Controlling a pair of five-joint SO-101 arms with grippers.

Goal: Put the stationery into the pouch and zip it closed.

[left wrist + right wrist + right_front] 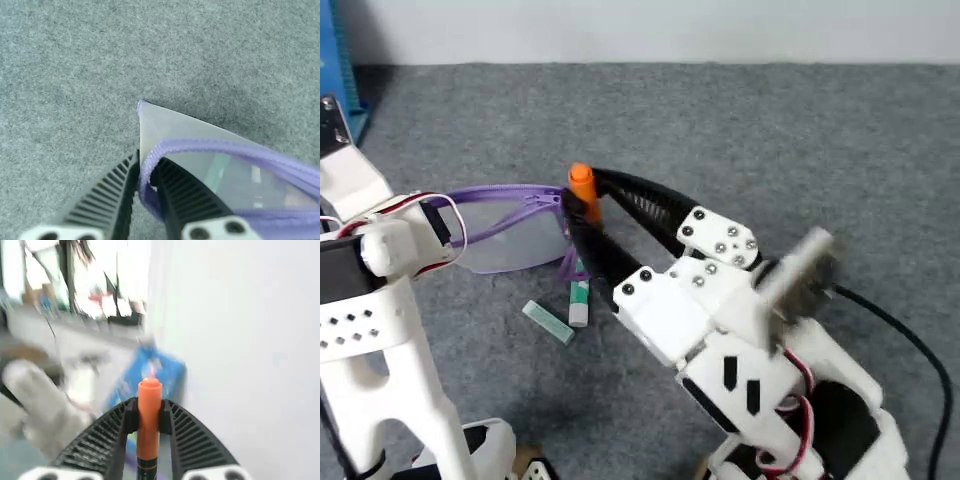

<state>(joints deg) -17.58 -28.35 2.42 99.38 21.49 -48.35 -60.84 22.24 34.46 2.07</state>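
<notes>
A clear pouch [510,240] with a purple zipper [515,196] is held up above the grey carpet. My left gripper [445,222] is shut on its left end. In the left wrist view the fingers [177,190] pinch the purple zipper edge [200,146] at the pouch's corner [150,120]. My right gripper [584,207] is shut on an orange marker [581,183], held upright just above the pouch's right end. In the right wrist view the orange marker [148,415] stands between the black fingers [182,427]. A green stick [548,322] and a white-and-green item [579,301] lie on the carpet in front of the pouch.
A blue object [342,70] stands at the far left by the wall. The white wall [670,30] runs along the back. Open grey carpet [820,150] stretches to the right and behind the pouch.
</notes>
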